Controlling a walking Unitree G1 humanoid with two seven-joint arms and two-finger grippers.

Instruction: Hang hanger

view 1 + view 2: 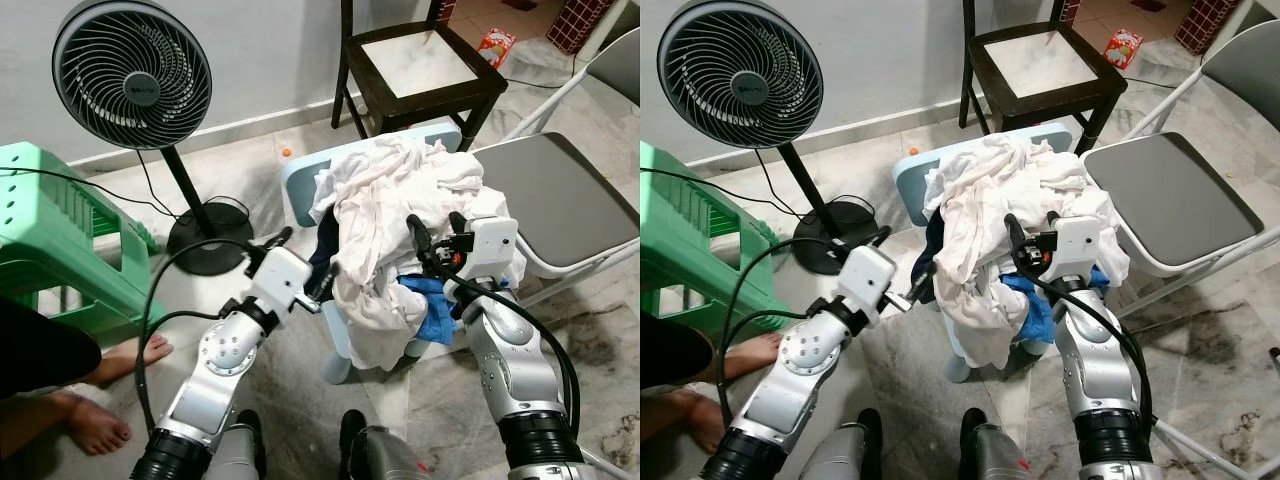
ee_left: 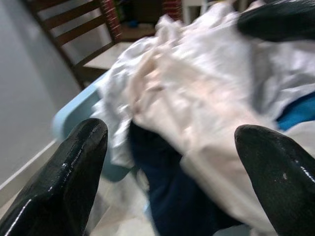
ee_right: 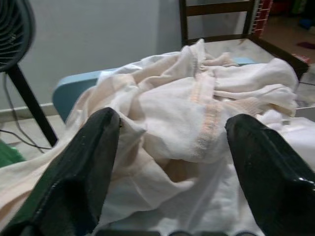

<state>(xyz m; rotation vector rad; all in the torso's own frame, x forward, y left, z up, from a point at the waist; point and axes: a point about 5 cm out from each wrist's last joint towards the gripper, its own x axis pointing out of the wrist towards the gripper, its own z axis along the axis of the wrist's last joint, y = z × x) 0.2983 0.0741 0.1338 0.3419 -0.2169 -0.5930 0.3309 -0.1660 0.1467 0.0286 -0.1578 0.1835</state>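
Note:
A heap of white clothes lies on a small light-blue chair right in front of me. A dark navy garment and a bright blue one hang out from under the heap. My left gripper is open at the heap's left side, its fingers apart around the navy cloth and a white fold. My right gripper is open at the heap's near right side, pointing into the white cloth, with nothing held between its fingers.
A standing fan and a green plastic stool are at the left. A dark wooden chair stands behind the heap, a grey folding chair to the right. A person's bare feet rest at the lower left.

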